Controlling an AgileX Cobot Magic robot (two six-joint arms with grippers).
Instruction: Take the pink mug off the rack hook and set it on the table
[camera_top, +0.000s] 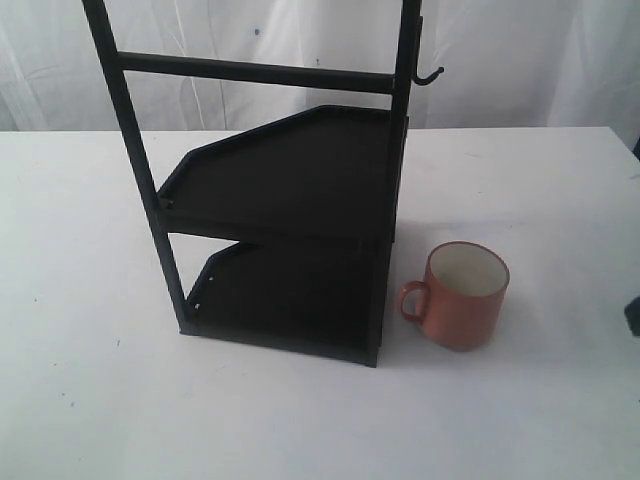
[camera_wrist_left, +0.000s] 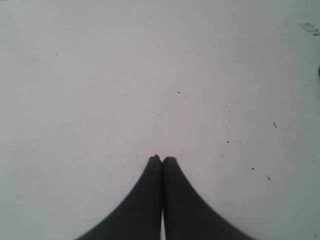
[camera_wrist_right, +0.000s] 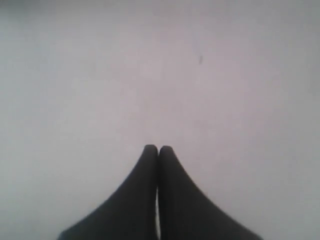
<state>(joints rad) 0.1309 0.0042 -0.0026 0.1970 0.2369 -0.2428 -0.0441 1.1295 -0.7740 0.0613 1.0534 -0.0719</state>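
Observation:
The pink mug (camera_top: 464, 297) stands upright on the white table (camera_top: 90, 400), just right of the rack (camera_top: 290, 200), its handle turned toward the rack. The rack hook (camera_top: 428, 75) sticks out bare from the rack's right post, high above the mug. My left gripper (camera_wrist_left: 162, 159) is shut with nothing in it, over bare tabletop. Likewise my right gripper (camera_wrist_right: 158, 148) is shut and empty above plain white table. A dark sliver at the exterior view's right edge may be part of the right arm. Neither gripper shows in the exterior view.
A white curtain (camera_top: 520, 60) hangs behind the table. The rack's two black tray shelves hold nothing. A small dark mark (camera_wrist_left: 310, 27) lies on the table in the left wrist view.

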